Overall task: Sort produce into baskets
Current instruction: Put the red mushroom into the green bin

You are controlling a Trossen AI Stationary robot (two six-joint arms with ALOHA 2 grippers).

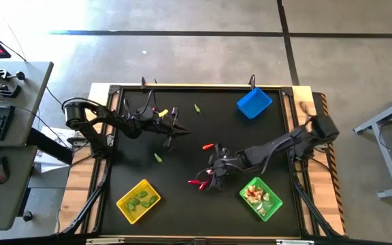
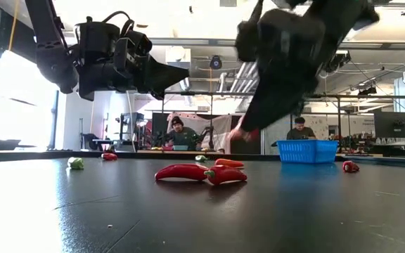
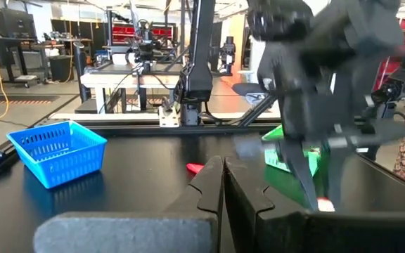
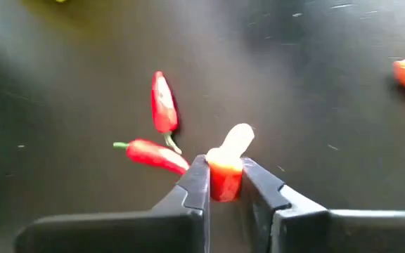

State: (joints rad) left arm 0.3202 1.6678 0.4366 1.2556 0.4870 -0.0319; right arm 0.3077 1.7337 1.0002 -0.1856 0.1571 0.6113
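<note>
Starting wide on the black table (image 1: 182, 204), three baskets sit apart: the blue basket (image 1: 254, 103) at the far edge, the green basket (image 1: 260, 198) near the right front, already holding whitish-pink pieces, and the yellow basket (image 1: 138, 201) at the left front with green pods in it. Over to the left arm, waiting above the table's left-centre, left gripper (image 1: 171, 129) with its fingers pressed together on nothing. Now the action: the right gripper (image 4: 224, 176) is low over the middle of the table, fingers pinched on a small red-and-white bulb (image 4: 229, 158), two red chilies (image 4: 162, 130) lying just beside it on the mat. The green basket looks the likely home for this piece, close at hand. To do it cleanly, I'd say lift straight up first, clear of those chilies, keep the pinch firm on that small piece, and release low inside the walls.
</note>
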